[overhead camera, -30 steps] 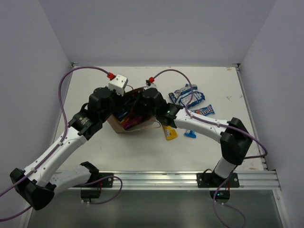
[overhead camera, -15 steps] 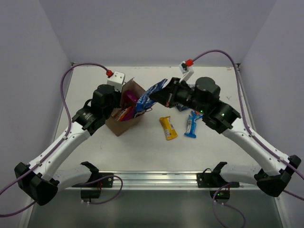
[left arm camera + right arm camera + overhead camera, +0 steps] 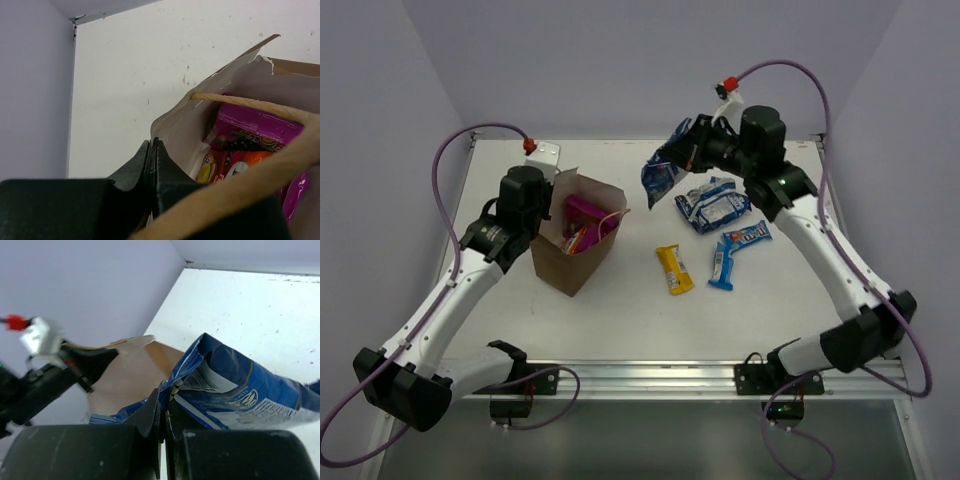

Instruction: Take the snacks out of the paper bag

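Top external shows the paper bag (image 3: 570, 258) standing toward the left edge of the bench (image 3: 620, 320), left pincer (image 3: 546, 205) clamped on its rim, and the right pincer (image 3: 685, 150) clamped on a dark blue bag (image 3: 660, 175) aloft near the far edge. Left wrist looks inside — magenta pouch (image 3: 260, 122), orange-red packet (image 3: 235, 162).

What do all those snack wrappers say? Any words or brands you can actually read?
No text reads clearly.
dark blue bag: white print and a round logo, blurred.
blue bar: lettering too small.
blue-white packet, yellow bar: too small.
magenta pouch, orange-red packet: print blurred.
paper bag: no print visible.
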Controlling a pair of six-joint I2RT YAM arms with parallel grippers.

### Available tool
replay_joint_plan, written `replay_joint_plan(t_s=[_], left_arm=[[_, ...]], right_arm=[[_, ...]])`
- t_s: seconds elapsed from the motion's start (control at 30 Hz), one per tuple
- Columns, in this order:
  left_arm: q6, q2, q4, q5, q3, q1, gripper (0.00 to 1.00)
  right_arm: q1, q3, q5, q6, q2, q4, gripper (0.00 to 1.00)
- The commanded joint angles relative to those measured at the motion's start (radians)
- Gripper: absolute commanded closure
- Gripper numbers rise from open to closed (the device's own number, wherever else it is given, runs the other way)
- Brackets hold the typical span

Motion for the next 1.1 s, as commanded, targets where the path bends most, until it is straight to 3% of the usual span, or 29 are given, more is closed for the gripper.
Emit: replay_joint_plan(t_s=[0.0,0.13,0.3,0.4,0.5,0.67,0.9,1.07], left_arm=[[0.071,-0.037,0.066,-0.039,0.087,0.016,1.0],[0.111,-0.046,0.085,-0.019,0.124,0.018,1.0],[0.149,-0.054,0.083,0.076,0.145,0.018,1.0],[0.16,-0.066,0.071,0.156,0.122,0.016,1.0],[0.146,-0.071,0.065,0.251,0.079,0.016,1.0],[0.079,-0.071,0.042,0.354,0.036,-0.003,1.0],[0.036,-0.057,0.034,0.317,-0.014,-0.125,1.0],[-0.013,-0.032,0.03,0.303,0.004,-0.18,1.0]], right_arm=[[-0.006,0.091,-0.122,-0.037,0.19,0.087,1.0],[-0.006,0.146,-0.192,-0.026,0.389,0.216,1.0],[-0.005,0.042,-0.248,-0.009,0.517,0.408,0.97],[-0.005,-0.078,-0.213,-0.017,0.528,0.394,0.71],[-0.005,-0.191,-0.127,-0.059,0.474,0.322,0.45],[-0.005,-0.286,0.072,-0.226,0.232,0.156,0.28],[0.079,-0.285,0.151,-0.365,-0.065,0.04,0.23],[0.28,-0.21,0.166,-0.462,-0.103,0.031,0.26]])
